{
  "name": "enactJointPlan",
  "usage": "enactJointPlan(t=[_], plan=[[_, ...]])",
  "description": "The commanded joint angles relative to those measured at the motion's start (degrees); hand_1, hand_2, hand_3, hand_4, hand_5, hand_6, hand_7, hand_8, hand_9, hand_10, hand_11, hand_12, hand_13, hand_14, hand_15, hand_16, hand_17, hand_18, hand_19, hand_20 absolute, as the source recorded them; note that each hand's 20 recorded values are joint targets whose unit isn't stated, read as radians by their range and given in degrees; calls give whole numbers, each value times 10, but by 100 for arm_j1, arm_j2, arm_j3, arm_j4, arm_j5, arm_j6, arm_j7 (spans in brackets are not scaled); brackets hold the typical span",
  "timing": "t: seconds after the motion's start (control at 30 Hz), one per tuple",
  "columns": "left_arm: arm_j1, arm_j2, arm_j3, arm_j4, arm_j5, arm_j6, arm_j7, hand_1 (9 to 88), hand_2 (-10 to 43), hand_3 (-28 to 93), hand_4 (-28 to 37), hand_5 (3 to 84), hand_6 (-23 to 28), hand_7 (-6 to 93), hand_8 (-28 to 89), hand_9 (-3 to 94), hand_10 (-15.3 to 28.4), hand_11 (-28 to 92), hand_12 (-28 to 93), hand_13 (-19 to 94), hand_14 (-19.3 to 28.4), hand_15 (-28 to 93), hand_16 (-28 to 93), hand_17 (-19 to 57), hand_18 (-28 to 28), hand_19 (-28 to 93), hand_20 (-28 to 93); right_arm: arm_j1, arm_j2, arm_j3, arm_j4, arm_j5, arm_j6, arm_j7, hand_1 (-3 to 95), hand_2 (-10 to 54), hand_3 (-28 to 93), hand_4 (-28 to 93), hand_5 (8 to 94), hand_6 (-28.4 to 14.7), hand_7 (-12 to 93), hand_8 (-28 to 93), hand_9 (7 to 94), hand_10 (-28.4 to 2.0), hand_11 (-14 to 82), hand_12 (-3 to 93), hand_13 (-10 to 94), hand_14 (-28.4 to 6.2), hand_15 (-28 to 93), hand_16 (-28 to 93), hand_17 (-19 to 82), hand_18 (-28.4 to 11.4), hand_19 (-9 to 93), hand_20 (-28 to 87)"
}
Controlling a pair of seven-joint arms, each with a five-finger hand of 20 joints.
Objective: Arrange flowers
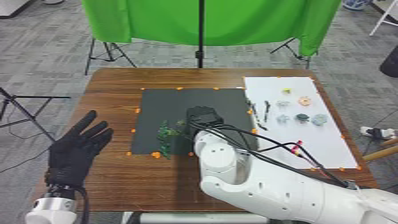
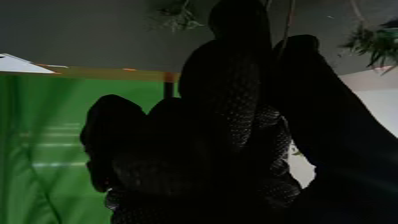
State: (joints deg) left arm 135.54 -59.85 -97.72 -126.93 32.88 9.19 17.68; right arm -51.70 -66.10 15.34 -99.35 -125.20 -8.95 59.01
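Observation:
My right hand (image 1: 204,116) is over the dark mat (image 1: 160,100), just right of some green sprigs (image 1: 165,135). In the right wrist view, the thumb and a finger of my right hand (image 2: 226,100) pinch a thin stem (image 2: 289,22); its far end is out of sight. One leafy sprig (image 2: 180,19) and another leafy sprig (image 2: 373,40) stand out on either side of the fingertips. My left hand (image 1: 75,152) is open, fingers spread, at the table's left edge. Several small flower heads (image 1: 303,118) and thin sprigs (image 1: 254,111) lie on the white sheet (image 1: 320,150).
Orange tape marks (image 1: 155,155) line the mat and sheet on the brown table (image 1: 115,100). A green cloth (image 1: 160,22) hangs behind the table on a black stand (image 1: 200,52). The right arm (image 1: 258,185) crosses the table's front right part.

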Motion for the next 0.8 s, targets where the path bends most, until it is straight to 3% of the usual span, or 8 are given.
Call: enactJointPlan(t=[0.03,0.13,0.27,0.43,0.53,0.8], plan=[[-72,-21,34,64,51,-92,-141,230,50,824,-240,364,83,117,-98,351,207,217,103,231,284,490,-86,-111,277,559,7,44,-174,-47,-17,-11,-157,105,420,-5,729,-241,937,0,325,-142,937,-119,559,146,933,-83,709,221,595,-245,932,485],[-104,-35,43,78,71,-118,-190,231,50,825,-239,366,84,116,-98,352,207,217,103,231,284,490,-86,-111,276,558,7,26,-201,-1,6,111,-256,166,414,-6,721,-244,937,0,328,-147,937,-119,561,143,935,-84,707,224,596,-246,932,485],[-84,28,63,70,20,-64,-153,232,50,824,-239,368,85,116,-98,352,207,217,102,230,284,491,-86,-111,275,557,8,18,-198,-49,18,-8,-193,148,381,-4,709,-249,937,2,332,-150,937,-119,559,142,934,-86,704,227,596,-248,932,486],[-139,-84,49,82,88,-126,-272,232,51,825,-238,368,85,116,-98,351,207,217,102,230,284,490,-87,-111,274,557,9,16,-193,-74,53,-49,-141,191,360,0,696,-254,937,1,327,-155,937,-119,549,141,932,-87,701,228,594,-248,932,486],[-109,-53,69,77,62,-104,-220,233,50,824,-238,368,85,115,-98,352,208,218,102,230,284,490,-87,-111,274,556,9,74,-137,-138,67,-153,-43,259,357,-1,695,-252,937,0,319,-155,937,-118,541,143,929,-88,700,229,593,-248,932,482],[66,-146,-11,25,56,-59,-167,232,51,826,-238,368,85,115,-97,352,207,219,102,230,284,491,-87,-110,273,557,10,-50,348,366,-484,-449,453,268,332,-12,691,-245,937,-2,322,-151,937,-117,543,145,929,-86,703,225,597,-246,932,485]])
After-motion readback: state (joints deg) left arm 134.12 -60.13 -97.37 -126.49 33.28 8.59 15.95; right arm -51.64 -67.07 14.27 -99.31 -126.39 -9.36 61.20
